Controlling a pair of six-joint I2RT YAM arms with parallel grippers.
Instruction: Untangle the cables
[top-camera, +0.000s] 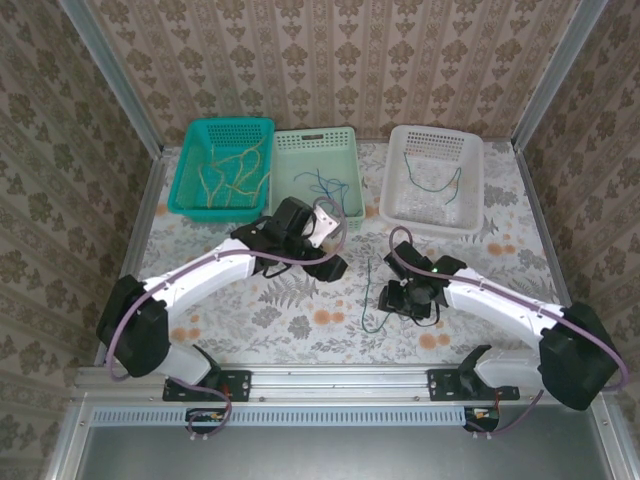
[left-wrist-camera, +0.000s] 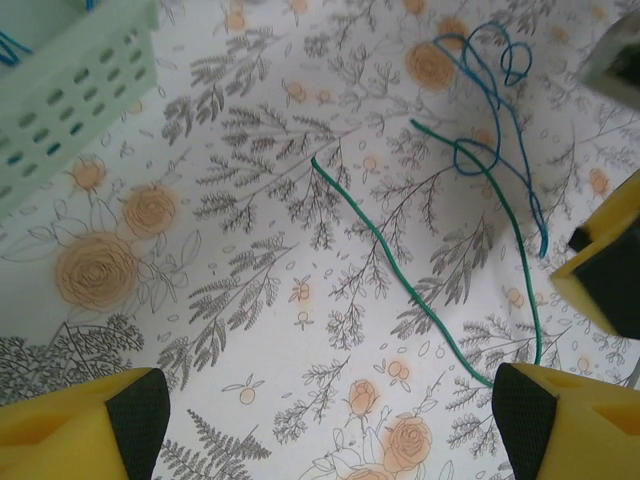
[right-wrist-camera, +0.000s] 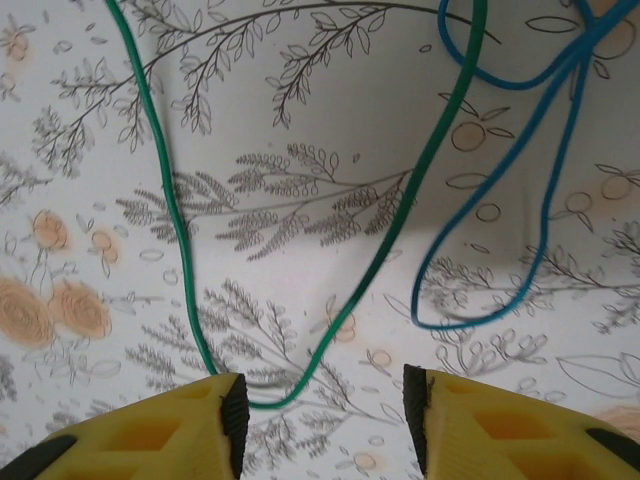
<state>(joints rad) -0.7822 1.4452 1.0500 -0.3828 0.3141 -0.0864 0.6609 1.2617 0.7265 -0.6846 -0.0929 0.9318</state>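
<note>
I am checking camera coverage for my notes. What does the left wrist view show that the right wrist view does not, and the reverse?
Left wrist view: a corner of the pale green basket and a free end of the green cable lying on the table. Right wrist view: the green cable's bend lying between the open fingers of the right pincer. Both: the green cable and the blue cable, lying on the flowered tablecloth.

teal basket (top-camera: 186, 172), mint basket (top-camera: 316, 134), white basket (top-camera: 437, 131)
</note>
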